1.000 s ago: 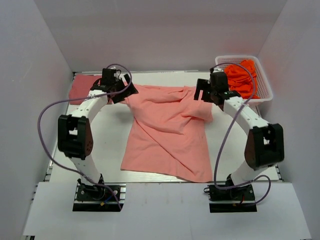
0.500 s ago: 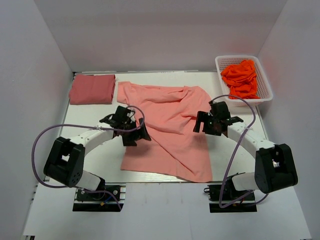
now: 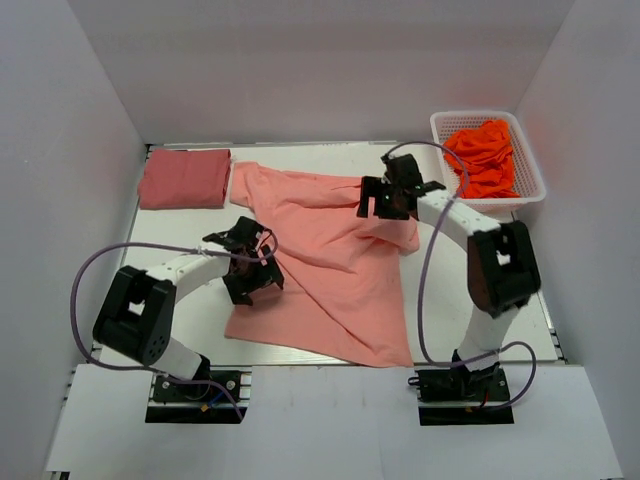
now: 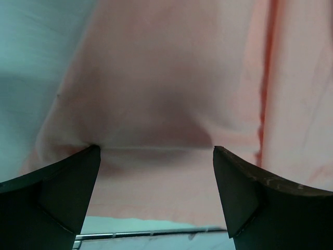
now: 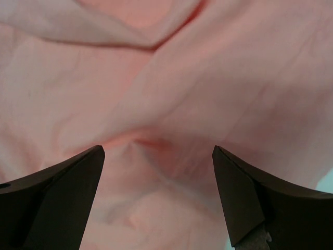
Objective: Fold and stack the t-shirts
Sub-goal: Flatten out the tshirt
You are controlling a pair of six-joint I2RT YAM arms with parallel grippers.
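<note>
The salmon-pink t-shirt [image 3: 330,270] lies rumpled at the centre of the table [image 3: 190,235], with the rose-red t-shirt [image 3: 184,180] folded at 11 o'clock. Both grippers are spread apart: the left gripper [image 3: 252,280] is at the pink shirt's 9 o'clock edge, the right gripper [image 3: 383,198] at its 1 o'clock. The cloth looks light and limp and will likely bunch, so it is best pinched at hem and shoulder.

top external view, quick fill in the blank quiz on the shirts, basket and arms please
1. The folded rose-red t-shirt lies at the table's far ____ corner.
2. The white basket holds crumpled ____ garments.
3. The left end effector and right end effector are over the salmon-pink t-shirt, both ____.
Missing words: left; orange; open.
</note>
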